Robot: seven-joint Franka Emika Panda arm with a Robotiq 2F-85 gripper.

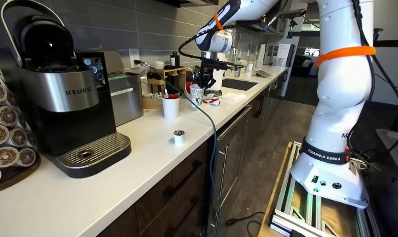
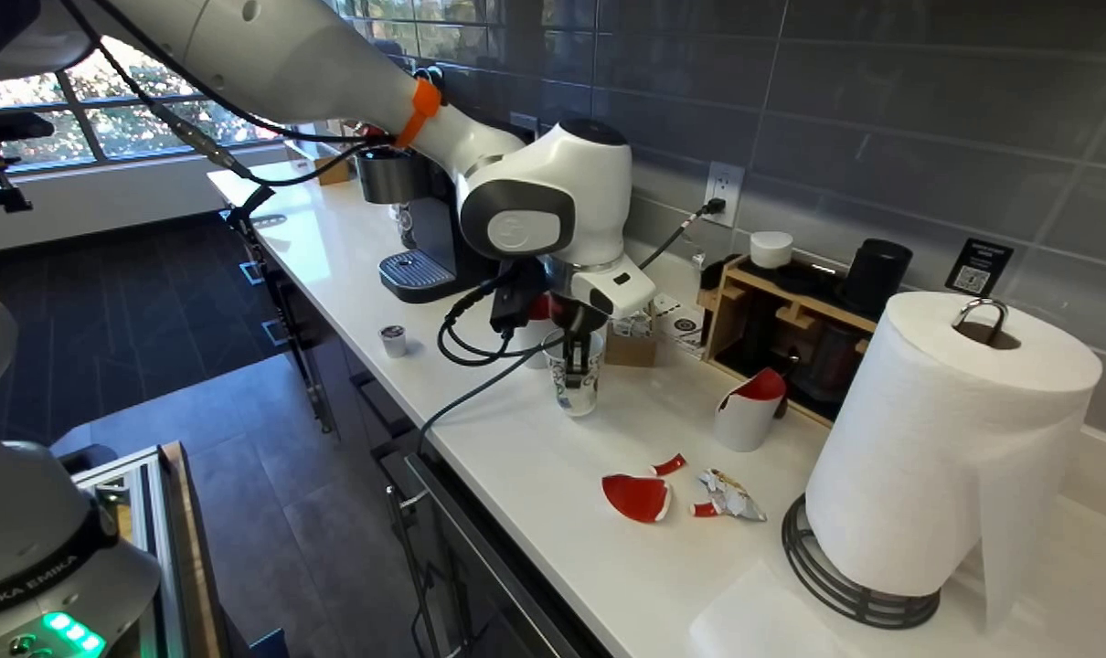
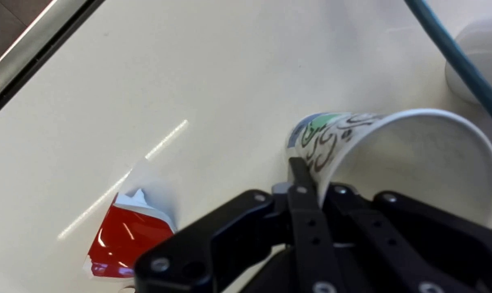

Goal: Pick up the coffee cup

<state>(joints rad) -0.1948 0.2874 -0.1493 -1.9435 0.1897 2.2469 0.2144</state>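
Pointing mouth-up, long axis near vertical: coffee cup [image 1: 196, 95] in gripper [image 3: 317, 181]

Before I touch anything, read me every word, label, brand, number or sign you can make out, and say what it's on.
"KEURIG": coffee maker
"FRANKA EMIKA": black band low on the white arm
"M", anything after it hidden: same arm, just above
Too small or blurred to read: stacked pods, loose pod, grey box's label, black sign, forearm lettering
On the coffee cup: swirling pattern, no readable words
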